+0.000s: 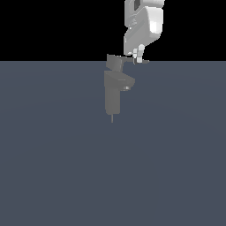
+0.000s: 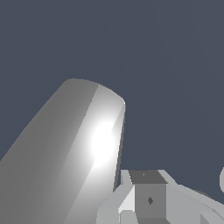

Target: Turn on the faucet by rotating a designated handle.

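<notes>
the faucet [image 1: 113,95] stands upright as a squarish grey column in the far half of the flat slate-blue floor [image 1: 53,167], about midway between the floor's side edges as the exterior view shows it, with its thin pin [image 1: 112,118] at the foot and the stubby spout [image 1: 127,84] poking toward the exterior view's right. on top sits the handle [image 1: 118,62]: a short hub, and a thin flat arm reaching out to the exterior view's right, level with the far edge of the floor.

the gripper [image 1: 140,58] hangs from the white robot arm [image 1: 143,26] right at the outer end of that thin arm. its fingers [image 1: 140,52] point down and meet the lever's tip, seemingly touching it, but whether they are spread, pressed together or pinching the lever i cannot tell; the exterior view is too small there, and the wrist view shows only a large bright cylinder [image 2: 74,153] close beside the gripper's own body, not the fingertips.

what could go wrong, as i judge it: the contact is at the very end of a thin lever, so a sideways push may let the fingers slide off the tip and the handle would stop short of fully on. a push aimed downward rather than around the hub would jam against the lever instead of turning it. and if the sweep runs toward the column, the fingers or wrist could strike the hub or spout.
</notes>
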Action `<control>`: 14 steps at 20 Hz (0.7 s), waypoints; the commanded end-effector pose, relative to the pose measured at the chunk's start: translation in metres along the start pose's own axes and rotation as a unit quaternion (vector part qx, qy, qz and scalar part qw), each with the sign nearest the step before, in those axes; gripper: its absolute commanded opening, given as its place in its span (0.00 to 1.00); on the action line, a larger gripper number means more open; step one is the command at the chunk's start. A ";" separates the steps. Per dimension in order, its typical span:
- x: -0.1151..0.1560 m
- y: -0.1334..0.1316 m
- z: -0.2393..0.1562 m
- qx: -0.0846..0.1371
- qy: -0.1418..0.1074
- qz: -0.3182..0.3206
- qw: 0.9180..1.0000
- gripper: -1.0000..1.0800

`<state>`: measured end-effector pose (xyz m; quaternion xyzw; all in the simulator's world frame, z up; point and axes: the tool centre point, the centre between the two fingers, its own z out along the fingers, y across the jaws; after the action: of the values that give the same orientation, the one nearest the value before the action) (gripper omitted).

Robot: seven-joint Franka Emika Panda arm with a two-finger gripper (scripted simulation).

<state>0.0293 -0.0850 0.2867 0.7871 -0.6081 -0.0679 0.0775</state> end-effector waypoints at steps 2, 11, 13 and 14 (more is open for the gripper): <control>0.018 -0.005 -0.001 0.003 0.002 0.008 1.000 0.00; 0.040 -0.019 -0.002 0.004 0.002 0.012 1.000 0.00; 0.045 -0.022 -0.002 0.004 0.002 0.013 1.000 0.00; 0.048 -0.023 -0.002 0.004 0.002 0.014 1.000 0.00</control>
<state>0.0619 -0.1119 0.2869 0.7844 -0.6126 -0.0632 0.0740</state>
